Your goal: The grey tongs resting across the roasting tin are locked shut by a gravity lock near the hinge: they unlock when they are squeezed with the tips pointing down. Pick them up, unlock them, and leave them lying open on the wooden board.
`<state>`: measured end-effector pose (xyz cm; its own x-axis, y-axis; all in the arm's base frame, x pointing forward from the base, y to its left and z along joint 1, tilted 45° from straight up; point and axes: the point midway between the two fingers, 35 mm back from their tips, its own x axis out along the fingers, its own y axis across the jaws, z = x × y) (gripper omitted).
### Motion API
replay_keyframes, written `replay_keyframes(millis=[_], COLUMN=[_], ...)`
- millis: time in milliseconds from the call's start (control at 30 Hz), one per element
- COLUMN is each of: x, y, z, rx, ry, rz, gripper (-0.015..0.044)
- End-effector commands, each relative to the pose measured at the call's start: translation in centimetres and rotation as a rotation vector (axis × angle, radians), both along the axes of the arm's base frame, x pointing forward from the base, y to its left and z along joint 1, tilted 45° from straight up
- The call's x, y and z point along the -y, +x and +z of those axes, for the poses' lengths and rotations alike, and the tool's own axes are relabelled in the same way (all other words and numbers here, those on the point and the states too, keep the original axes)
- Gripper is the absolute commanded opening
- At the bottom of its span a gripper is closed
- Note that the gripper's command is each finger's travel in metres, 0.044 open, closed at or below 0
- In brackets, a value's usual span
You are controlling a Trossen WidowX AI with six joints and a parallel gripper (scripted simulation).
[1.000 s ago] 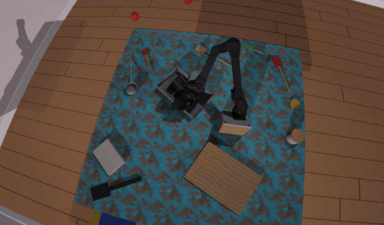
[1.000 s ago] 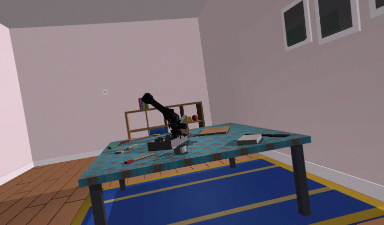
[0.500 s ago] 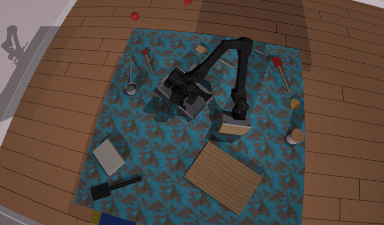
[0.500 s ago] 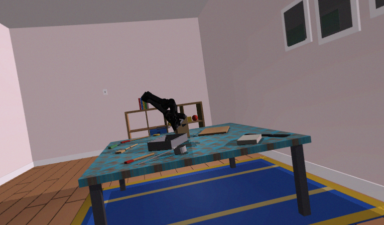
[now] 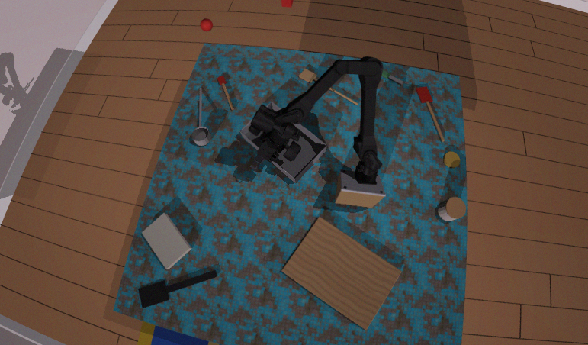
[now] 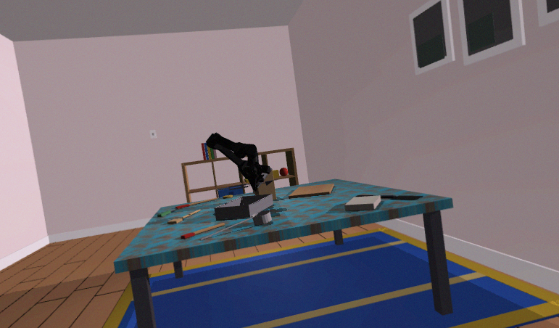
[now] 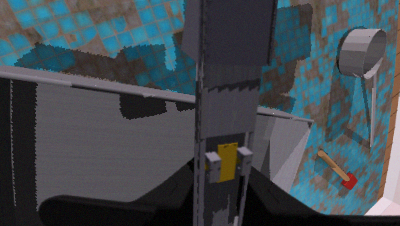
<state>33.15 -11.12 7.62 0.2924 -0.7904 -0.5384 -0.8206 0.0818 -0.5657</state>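
Note:
The grey tongs [image 7: 230, 117] run up the middle of the wrist view, with a yellow piece between their two near-parallel arms and a dark block at the far end. My gripper [image 7: 218, 161] [image 6: 254, 189] is shut on the tongs; its black fingers press from both sides. It holds them above the grey roasting tin [image 7: 100, 140] [image 5: 300, 162] [image 6: 231, 211]. In the top view the arm hides most of the tongs. I cannot tell whether the lock is engaged. The wooden board [image 5: 341, 274] [image 6: 312, 190] lies flat with nothing on it.
The arm's base block [image 5: 360, 199] stands between tin and board. A saucepan [image 5: 200, 136] [image 7: 356, 52] and a red-headed tool [image 5: 226, 91] [image 7: 335, 167] lie beside the tin. A pale box [image 5: 166, 240], a black spatula [image 5: 153, 294] and a cylinder [image 5: 454, 208] are farther off.

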Motion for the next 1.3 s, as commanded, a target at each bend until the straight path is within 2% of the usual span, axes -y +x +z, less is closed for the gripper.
replay_keyframes(millis=[0, 1033, 1267], x=[-0.13, -0.09, -0.09], y=[0.49, 0.57, 0.53], z=[-0.05, 0.0, 0.04], rx=[0.0, -0.084, -0.086], ry=[0.036, 0.219, 0.22], rz=[-0.032, -0.429, -0.439], gripper=[-0.015, -0.015, -0.015])
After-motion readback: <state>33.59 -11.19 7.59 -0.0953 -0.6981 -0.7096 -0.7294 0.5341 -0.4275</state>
